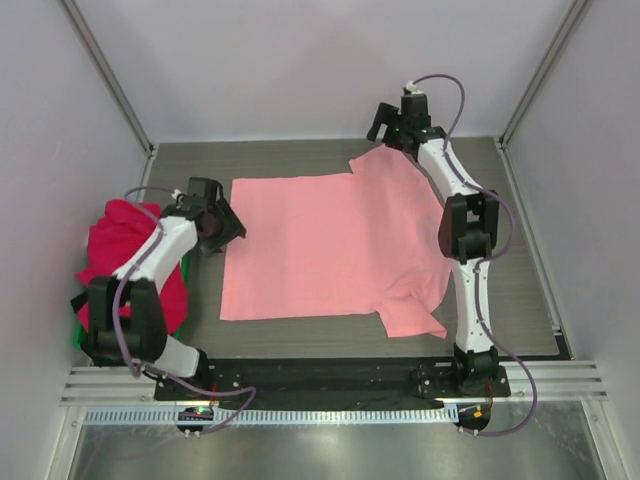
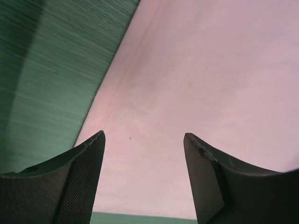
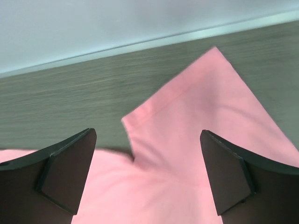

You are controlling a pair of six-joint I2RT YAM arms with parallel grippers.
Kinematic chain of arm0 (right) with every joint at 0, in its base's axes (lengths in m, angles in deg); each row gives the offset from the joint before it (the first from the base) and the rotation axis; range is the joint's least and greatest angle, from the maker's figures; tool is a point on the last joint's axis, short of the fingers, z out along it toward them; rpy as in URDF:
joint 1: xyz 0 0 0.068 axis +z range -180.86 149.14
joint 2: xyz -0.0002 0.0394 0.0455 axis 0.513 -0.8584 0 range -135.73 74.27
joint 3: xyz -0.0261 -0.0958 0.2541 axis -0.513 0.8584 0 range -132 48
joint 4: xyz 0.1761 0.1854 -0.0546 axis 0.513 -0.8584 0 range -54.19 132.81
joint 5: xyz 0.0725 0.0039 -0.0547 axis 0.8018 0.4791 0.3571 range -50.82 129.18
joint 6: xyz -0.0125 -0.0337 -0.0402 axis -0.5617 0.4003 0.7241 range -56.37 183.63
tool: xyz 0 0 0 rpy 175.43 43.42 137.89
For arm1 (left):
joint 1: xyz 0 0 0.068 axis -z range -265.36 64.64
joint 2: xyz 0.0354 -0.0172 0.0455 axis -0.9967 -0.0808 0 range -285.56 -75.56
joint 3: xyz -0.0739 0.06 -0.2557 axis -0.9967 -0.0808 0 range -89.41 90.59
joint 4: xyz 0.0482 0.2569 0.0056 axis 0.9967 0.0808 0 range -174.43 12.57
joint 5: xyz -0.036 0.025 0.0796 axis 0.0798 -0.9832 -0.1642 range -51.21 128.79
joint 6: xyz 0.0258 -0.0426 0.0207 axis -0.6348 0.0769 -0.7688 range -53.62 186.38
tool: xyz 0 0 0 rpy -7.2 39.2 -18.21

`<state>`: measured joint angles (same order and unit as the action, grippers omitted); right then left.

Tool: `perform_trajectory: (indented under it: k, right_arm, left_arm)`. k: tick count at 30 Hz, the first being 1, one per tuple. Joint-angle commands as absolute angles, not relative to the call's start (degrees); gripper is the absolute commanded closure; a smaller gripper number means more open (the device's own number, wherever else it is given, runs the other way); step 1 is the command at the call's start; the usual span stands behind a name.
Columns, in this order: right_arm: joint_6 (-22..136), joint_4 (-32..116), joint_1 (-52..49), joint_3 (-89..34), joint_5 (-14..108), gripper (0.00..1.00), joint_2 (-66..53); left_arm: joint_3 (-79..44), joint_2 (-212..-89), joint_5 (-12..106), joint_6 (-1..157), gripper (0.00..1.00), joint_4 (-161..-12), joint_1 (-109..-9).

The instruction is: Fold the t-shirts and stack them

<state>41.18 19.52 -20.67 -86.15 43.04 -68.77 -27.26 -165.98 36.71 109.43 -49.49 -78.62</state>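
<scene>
A light salmon-pink t-shirt (image 1: 320, 245) lies spread flat on the table, with its sleeves at the right. A heap of crimson shirts (image 1: 125, 250) sits at the far left. My left gripper (image 1: 232, 228) is open at the pink shirt's left edge. In the left wrist view its fingers (image 2: 144, 135) stand apart over the pink cloth (image 2: 187, 93), holding nothing. My right gripper (image 1: 380, 130) is open above the far sleeve at the back. In the right wrist view its fingers (image 3: 148, 133) straddle that sleeve (image 3: 196, 102) and grip nothing.
The grey wood-grain table (image 1: 300, 160) is walled by white panels at the back and sides. A green tray edge (image 1: 76, 328) and a bit of black cloth (image 1: 78, 303) show under the crimson heap. A metal rail (image 1: 330, 385) runs along the near edge.
</scene>
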Motion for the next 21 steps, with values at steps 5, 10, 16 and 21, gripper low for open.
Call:
perform_trajectory:
  k: [5, 10, 16, 21]
  right_arm:
    - [38.23, 20.66, -17.07, -51.84, 26.98, 0.00, -24.42]
    - [30.87, 14.80, -14.43, -29.64, 20.89, 0.00, -3.72]
    - [23.56, 0.47, -14.25, -13.19, 22.38, 0.00, 13.06]
    - [23.29, -5.35, -14.16, -6.24, 22.74, 0.00, 19.59]
  left_arm:
    - [-39.82, -144.58, 32.74, 111.64, 0.31, -42.51, -78.51]
    - [-50.03, -134.99, 31.67, 117.08, 0.35, -40.05, -76.32]
    - [-57.14, -125.67, 25.45, 128.77, 0.39, -36.45, -69.29]
    - [-57.94, -124.87, 20.26, 133.79, 0.41, -34.24, -66.03]
